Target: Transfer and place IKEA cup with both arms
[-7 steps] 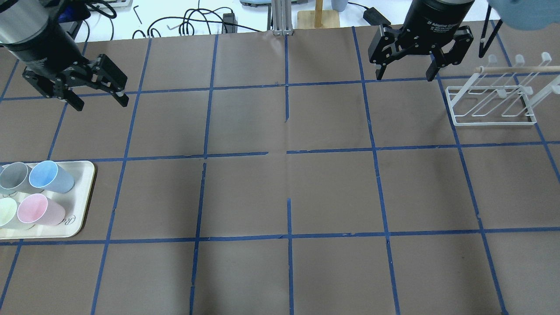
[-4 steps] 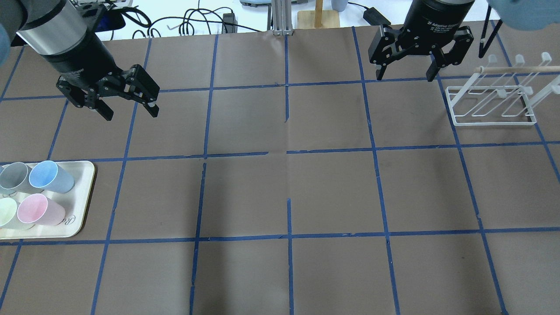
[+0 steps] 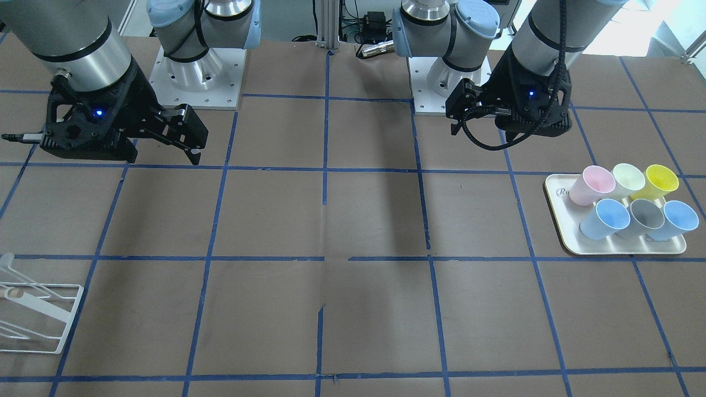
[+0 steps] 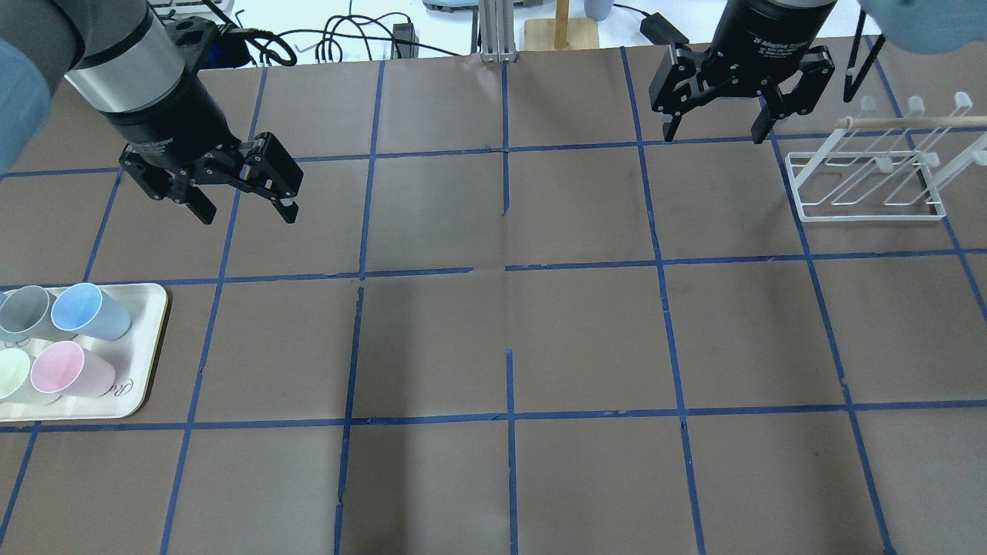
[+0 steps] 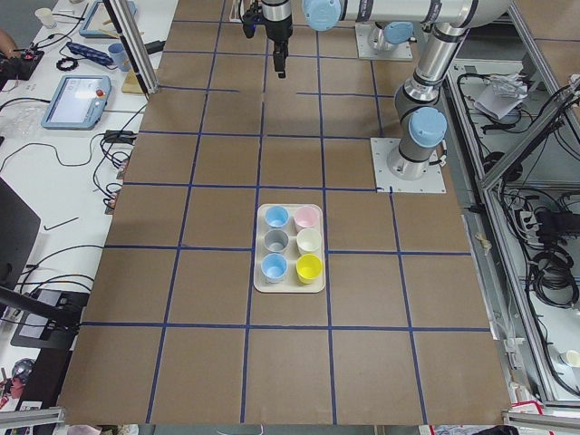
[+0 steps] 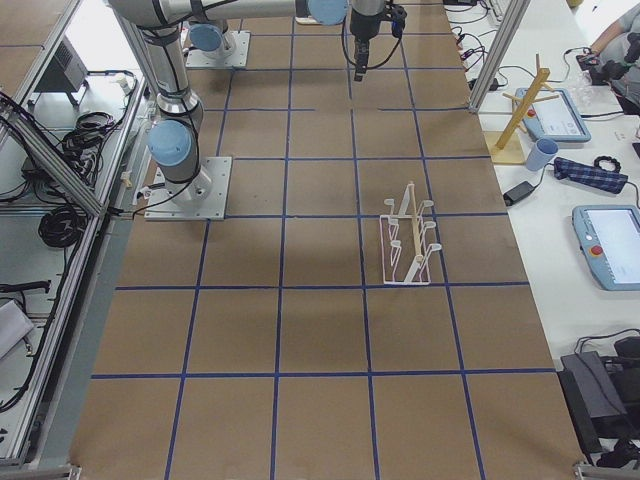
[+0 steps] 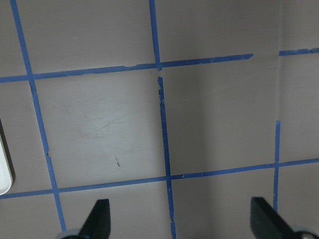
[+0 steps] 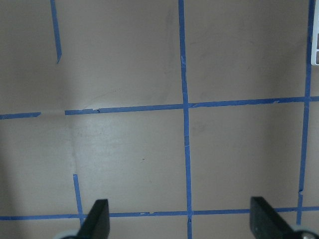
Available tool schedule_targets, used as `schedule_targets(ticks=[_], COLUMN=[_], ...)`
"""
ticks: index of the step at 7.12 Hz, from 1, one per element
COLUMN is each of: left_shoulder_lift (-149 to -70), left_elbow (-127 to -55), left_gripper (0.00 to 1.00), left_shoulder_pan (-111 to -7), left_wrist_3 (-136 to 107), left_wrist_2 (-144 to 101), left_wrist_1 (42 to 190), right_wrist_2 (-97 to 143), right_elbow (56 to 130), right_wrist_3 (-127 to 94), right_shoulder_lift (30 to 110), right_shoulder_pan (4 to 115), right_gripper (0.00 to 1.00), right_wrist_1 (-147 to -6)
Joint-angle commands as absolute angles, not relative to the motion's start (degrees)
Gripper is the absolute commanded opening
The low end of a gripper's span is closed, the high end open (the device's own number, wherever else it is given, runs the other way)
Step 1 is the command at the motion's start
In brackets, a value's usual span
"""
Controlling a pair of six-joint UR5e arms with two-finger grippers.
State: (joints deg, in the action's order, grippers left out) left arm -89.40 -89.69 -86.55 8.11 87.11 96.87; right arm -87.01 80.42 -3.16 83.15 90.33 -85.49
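The IKEA cup (image 4: 89, 311), a pale sky-blue tumbler, stands in a cream tray (image 4: 150, 339) at the table's left edge, next to the pink cup (image 4: 69, 368). It also shows in the front-facing view (image 3: 605, 219) and in the left view (image 5: 276, 216). My left gripper (image 4: 247, 216) hangs open and empty above the table, beyond and to the right of the tray. Its wrist view shows only bare table and the tray's corner (image 7: 4, 174). My right gripper (image 4: 714, 132) is open and empty at the far right, beside the rack.
The tray also holds a grey cup (image 4: 23, 308), a pale green cup (image 4: 11, 374), a deeper blue cup (image 3: 675, 220) and a yellow cup (image 3: 659, 181). A white wire rack (image 4: 867, 185) stands at the far right. Cables lie beyond the table's far edge.
My left gripper has moved rightward and nearer along the table, away from the far left edge, still open. The right gripper and the cups have not moved.
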Motion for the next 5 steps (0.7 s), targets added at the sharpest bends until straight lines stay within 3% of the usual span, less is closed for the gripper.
schedule_targets(ticks=[1, 5], left_shoulder_lift=[-89.56, -88.42], left_elbow=[-90.17, -94.39], left_gripper=[1.00, 1.00], left_shoulder_pan=[-85.78, -85.61], left_wrist_3=[8.00, 7.56], left_wrist_2=[87.19, 88.86], left_wrist_1=[96.68, 90.62], right_wrist_2=[-87.01, -87.01], right_elbow=[80.42, 80.42], right_wrist_3=[-3.16, -3.16], right_shoulder_lift=[83.14, 83.14], right_shoulder_pan=[90.26, 90.26], right_gripper=[1.00, 1.00], right_wrist_1=[-85.52, -85.43])
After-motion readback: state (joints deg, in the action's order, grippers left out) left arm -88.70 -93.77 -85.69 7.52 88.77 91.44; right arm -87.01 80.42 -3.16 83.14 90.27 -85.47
